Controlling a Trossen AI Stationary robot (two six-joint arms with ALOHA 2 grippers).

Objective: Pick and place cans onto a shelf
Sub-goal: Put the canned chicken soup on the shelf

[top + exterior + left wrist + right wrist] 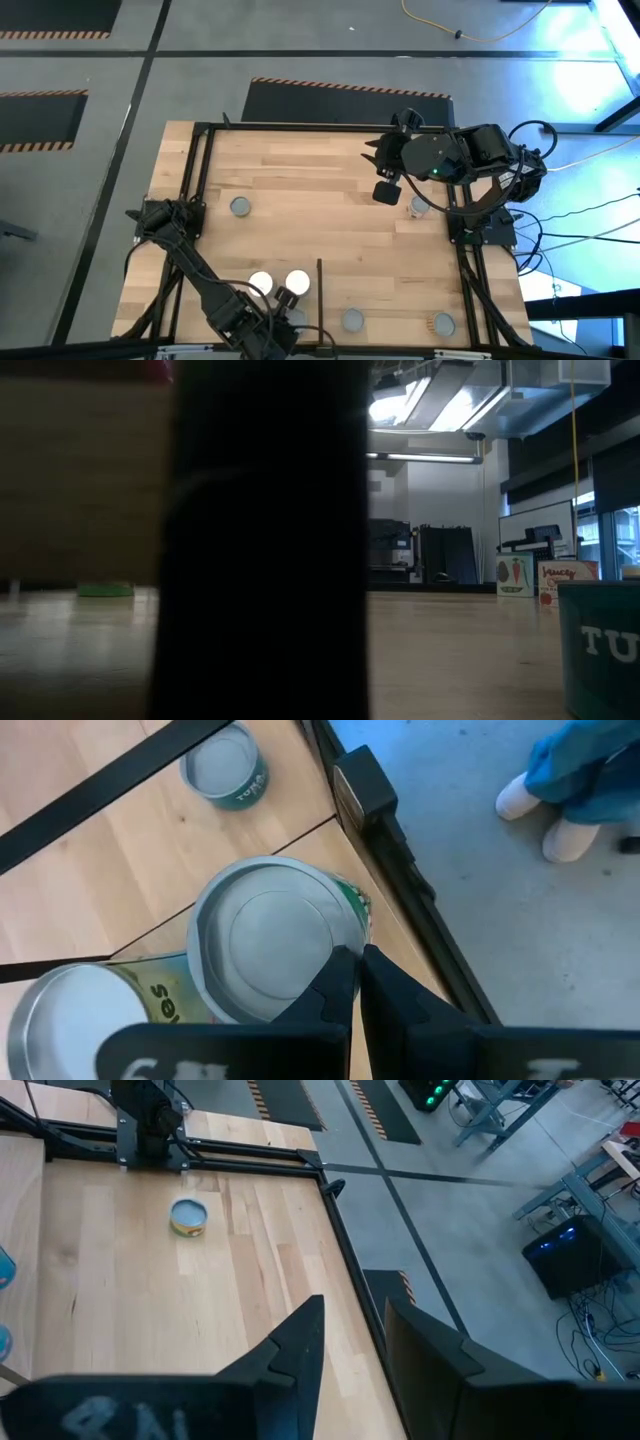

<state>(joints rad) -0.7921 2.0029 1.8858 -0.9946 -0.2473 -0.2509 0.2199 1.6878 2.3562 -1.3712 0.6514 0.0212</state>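
Two white-topped cans (260, 283) (297, 283) stand side by side near the table's near edge, left of the shelf's thin black divider bar (320, 285). My left gripper (285, 298) is shut, slanting down, with its tips at the rim of a grey-topped can; a white-topped can (70, 1020) stands right beside it. Grey-topped cans stand upright on the pale board (320, 180): one at the left (240, 207), one at the right (418, 207), three at the near edge (352, 320) (443, 323). My right gripper (385, 190) hangs open, high over the far right. My left gripper (355, 960) has its shut fingertips (340, 970) over the rim (345, 925) of the grey-topped can's lid, on the side toward the table's near edge, coming from above at a slant. Whether they touch the rim I cannot tell. The can stands upright on the board.
A black metal frame (300, 125) edges the board; its near rail (400, 870) runs close beside the cans. A teal can (600, 650) and a dark upright shape (265, 540) fill the low view. A person's shoes (530, 795) show on the floor beyond the near edge.
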